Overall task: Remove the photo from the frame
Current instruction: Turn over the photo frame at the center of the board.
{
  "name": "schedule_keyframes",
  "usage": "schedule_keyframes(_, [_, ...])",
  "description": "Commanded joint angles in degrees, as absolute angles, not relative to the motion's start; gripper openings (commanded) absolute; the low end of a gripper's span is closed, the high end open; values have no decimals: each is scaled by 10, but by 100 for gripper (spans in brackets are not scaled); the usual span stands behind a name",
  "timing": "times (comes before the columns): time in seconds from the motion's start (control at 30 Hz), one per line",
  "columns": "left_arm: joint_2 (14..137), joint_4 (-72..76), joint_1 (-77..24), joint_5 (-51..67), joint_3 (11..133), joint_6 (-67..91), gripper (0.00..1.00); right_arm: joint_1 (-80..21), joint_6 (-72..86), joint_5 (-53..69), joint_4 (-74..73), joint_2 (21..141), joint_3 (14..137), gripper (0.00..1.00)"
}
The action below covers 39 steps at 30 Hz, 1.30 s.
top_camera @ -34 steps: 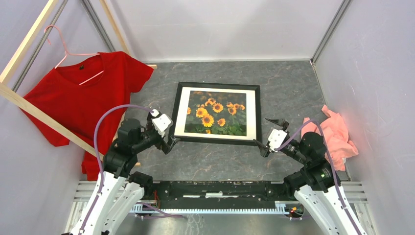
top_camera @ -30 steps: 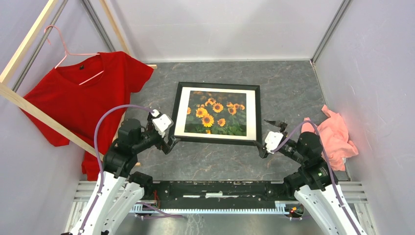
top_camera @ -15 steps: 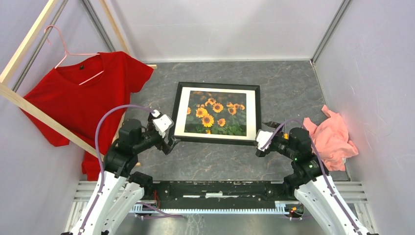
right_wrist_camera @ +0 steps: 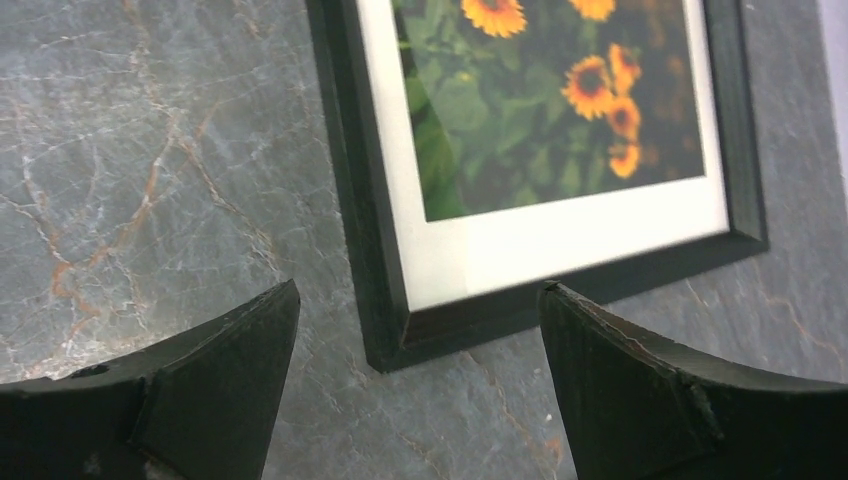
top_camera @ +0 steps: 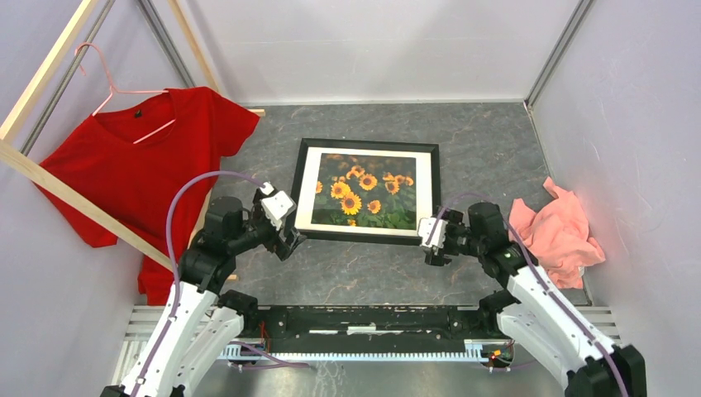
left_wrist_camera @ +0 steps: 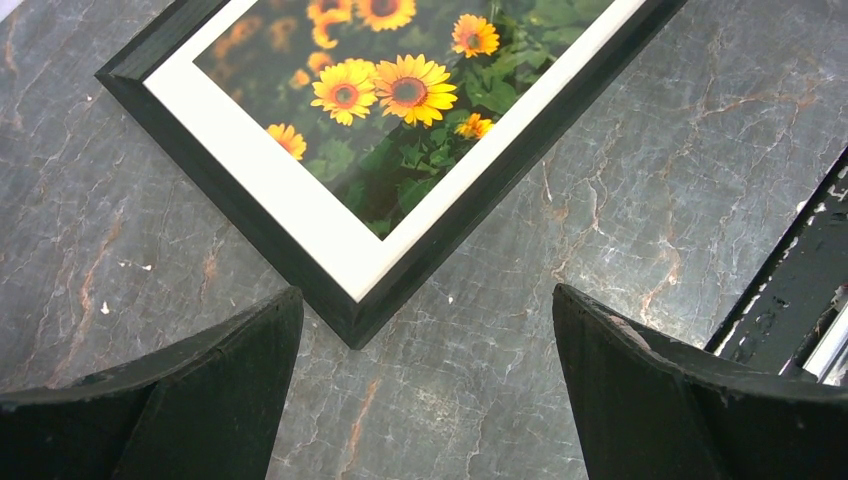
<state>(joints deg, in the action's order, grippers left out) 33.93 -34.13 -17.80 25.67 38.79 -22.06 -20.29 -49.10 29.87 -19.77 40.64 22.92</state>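
The black frame (top_camera: 356, 235) lies flat on the grey marbled table, face up, with a white mat around the sunflower photo (top_camera: 364, 190) inside it. My left gripper (top_camera: 291, 240) hovers open over the frame's near left corner. In the left wrist view that corner of the frame (left_wrist_camera: 240, 205) points between the fingers of the left gripper (left_wrist_camera: 427, 290), with the photo (left_wrist_camera: 400, 110) beyond. My right gripper (top_camera: 432, 241) is open at the near right corner. The right wrist view shows the frame (right_wrist_camera: 350, 180) corner between the spread fingers of the right gripper (right_wrist_camera: 419, 286), and the photo (right_wrist_camera: 540, 100) above it.
A red T-shirt (top_camera: 140, 157) hangs on a pink hanger from a pale wooden rack (top_camera: 50, 178) at the left. A crumpled pink cloth (top_camera: 560, 233) lies at the right wall. A black rail (top_camera: 372, 318) runs along the near edge.
The right arm has moved down, bringing its open gripper over the frame's near right corner. The left gripper has hardly moved. The frame has not moved.
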Motion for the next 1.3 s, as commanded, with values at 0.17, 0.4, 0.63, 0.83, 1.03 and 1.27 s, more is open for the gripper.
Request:
schedule_keyframes(0.17, [337,-323,-174,276,396,-220,100,-308,-559,207,-255,622,379,92])
schedule_keyframes(0.4, [310,-317,-173,268,385,-218,100,-333,-550,220,-239,698,397,83])
schedule_keyframes(0.63, [313,-316,-170,262,384,-215,100,-346,-531,230,-216,725,376,74])
schedule_keyframes(0.83, [310,-316,-168,259,384,-215,100,-346,-512,222,-206,752,374,70])
schedule_keyframes(1.03, [313,-316,-167,262,384,-216,100,-346,-483,192,-175,763,372,70])
schedule_keyframes(1.27, [321,-317,-167,268,386,-219,100,-345,-483,190,-182,779,374,68])
